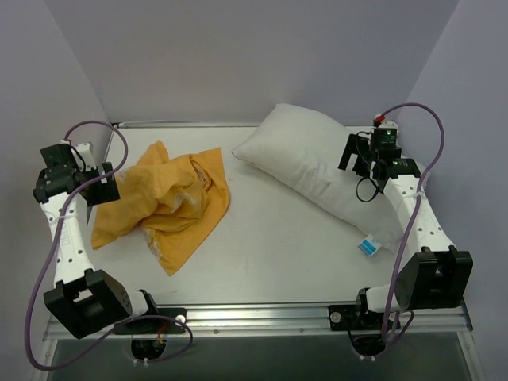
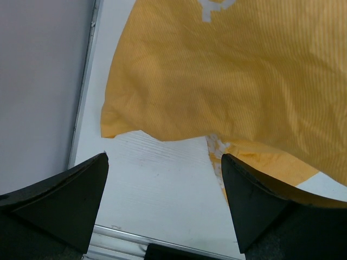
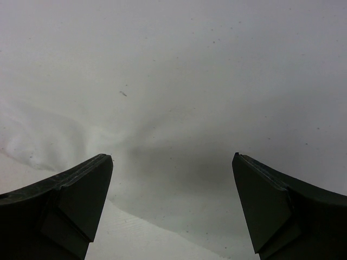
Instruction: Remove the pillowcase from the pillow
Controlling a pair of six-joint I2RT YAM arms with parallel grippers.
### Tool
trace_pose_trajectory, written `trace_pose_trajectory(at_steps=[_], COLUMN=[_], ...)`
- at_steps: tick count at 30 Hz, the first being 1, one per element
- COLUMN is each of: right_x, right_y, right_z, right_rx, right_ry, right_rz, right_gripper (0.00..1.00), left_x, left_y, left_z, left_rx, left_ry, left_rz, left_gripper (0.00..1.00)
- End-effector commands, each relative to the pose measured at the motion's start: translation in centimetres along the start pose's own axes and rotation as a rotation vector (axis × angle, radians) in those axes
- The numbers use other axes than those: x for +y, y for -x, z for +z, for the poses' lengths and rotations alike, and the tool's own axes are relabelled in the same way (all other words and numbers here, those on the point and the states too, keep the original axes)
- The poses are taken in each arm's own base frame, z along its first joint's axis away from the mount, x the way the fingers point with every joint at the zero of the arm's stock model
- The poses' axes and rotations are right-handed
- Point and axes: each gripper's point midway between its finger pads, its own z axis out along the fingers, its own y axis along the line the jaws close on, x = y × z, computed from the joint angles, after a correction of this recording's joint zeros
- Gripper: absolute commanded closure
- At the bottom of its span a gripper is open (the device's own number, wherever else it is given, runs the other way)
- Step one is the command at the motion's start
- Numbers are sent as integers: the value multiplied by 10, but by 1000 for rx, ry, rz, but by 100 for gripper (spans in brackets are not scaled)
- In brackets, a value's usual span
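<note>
The orange-yellow pillowcase [image 1: 167, 202] lies crumpled on the left of the table, apart from the pillow. It fills the upper part of the left wrist view [image 2: 227, 76], with a bit of white print at its top. The plain white pillow [image 1: 317, 171] lies diagonally at the back right, with its small blue-and-white tag [image 1: 367, 247] at the near end. It fills the right wrist view [image 3: 179, 81]. My left gripper [image 1: 99, 189] is open and empty above the pillowcase's left edge. My right gripper [image 1: 353, 155] is open and empty just over the pillow's right side.
The white table [image 1: 278, 254] has a metal rail [image 1: 262, 316] along its near edge. Grey walls stand close on the left, back and right. The left wall and the table's edge rail [image 2: 81, 108] show in the left wrist view.
</note>
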Motion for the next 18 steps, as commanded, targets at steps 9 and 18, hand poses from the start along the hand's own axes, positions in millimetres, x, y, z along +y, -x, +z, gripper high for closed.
trace_pose_trajectory(at_steps=[9, 18], right_x=[-13, -7], right_y=[34, 29], right_z=[-39, -75], right_rx=[-150, -262], right_ry=[-51, 44], right_rz=[22, 44], right_gripper=[0, 0], left_x=[2, -6], left_y=[-5, -26], left_z=[-32, -24], left_rx=[-146, -125], left_ry=[42, -11], left_rz=[66, 134], left_gripper=[6, 6])
